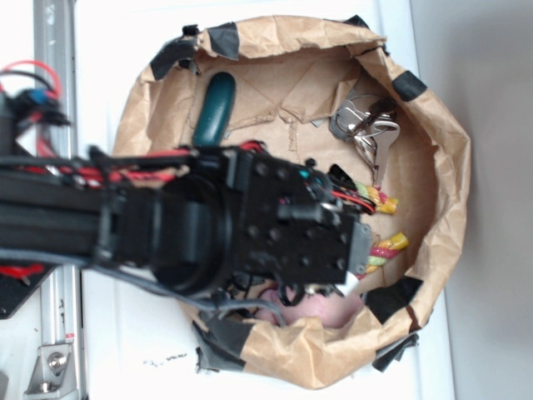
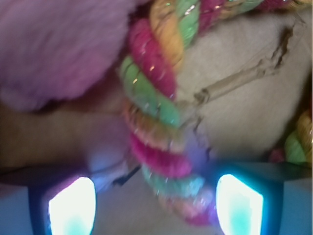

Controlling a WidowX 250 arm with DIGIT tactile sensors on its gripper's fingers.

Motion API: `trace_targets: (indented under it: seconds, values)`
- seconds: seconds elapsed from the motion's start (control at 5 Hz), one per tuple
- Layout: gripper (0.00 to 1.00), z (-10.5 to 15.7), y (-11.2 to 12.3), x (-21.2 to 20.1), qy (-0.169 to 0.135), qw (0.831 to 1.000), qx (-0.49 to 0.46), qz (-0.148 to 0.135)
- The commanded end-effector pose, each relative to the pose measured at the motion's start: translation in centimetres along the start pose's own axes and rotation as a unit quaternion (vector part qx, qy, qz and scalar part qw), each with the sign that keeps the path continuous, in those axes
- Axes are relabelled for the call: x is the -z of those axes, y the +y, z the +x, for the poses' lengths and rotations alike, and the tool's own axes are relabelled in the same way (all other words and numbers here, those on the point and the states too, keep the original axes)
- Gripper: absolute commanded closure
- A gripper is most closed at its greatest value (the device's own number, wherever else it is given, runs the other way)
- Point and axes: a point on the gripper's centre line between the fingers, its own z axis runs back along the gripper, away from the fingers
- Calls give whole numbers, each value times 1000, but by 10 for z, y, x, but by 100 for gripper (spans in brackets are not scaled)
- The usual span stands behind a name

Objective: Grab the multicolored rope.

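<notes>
The multicolored rope [image 2: 156,93], a thick twist of red, yellow and pale green strands, runs from the top of the wrist view down between my fingers. My gripper [image 2: 155,205] is open, with its two glowing pads [image 2: 71,205] on either side of the rope. The rope lies nearer the right pad, and a gap remains on the left. In the exterior view the arm hides most of the rope. Only its two yellow-tipped ends [image 1: 385,202] poke out past my gripper [image 1: 360,254], which is low inside the paper bowl.
A crumpled brown paper bowl [image 1: 445,167] with black tape patches holds everything. A pink plush toy [image 2: 54,49] lies right beside the rope. A dark green oval object [image 1: 215,108] and metal clips [image 1: 366,125] sit at the far side.
</notes>
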Motion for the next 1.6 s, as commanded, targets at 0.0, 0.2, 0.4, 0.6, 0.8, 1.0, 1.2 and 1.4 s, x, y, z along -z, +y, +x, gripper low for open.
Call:
trace_targets:
  seconds: [0.0, 0.2, 0.4, 0.6, 0.8, 1.0, 1.2, 1.4]
  values:
    - [100, 1, 4, 17, 23, 999, -44, 10]
    - [100, -2, 20, 2, 11, 997, -79, 15]
    - [100, -6, 44, -13, 9, 991, -128, 45]
    - [100, -18, 57, -28, -23, 977, -203, 58]
    - [100, -35, 45, -74, -50, 938, -328, 98]
    - [100, -47, 27, -121, -105, 906, -400, 93]
    - [100, -45, 19, -139, -129, 905, -402, 60]
    - [100, -37, 16, -135, -105, 903, -414, 36]
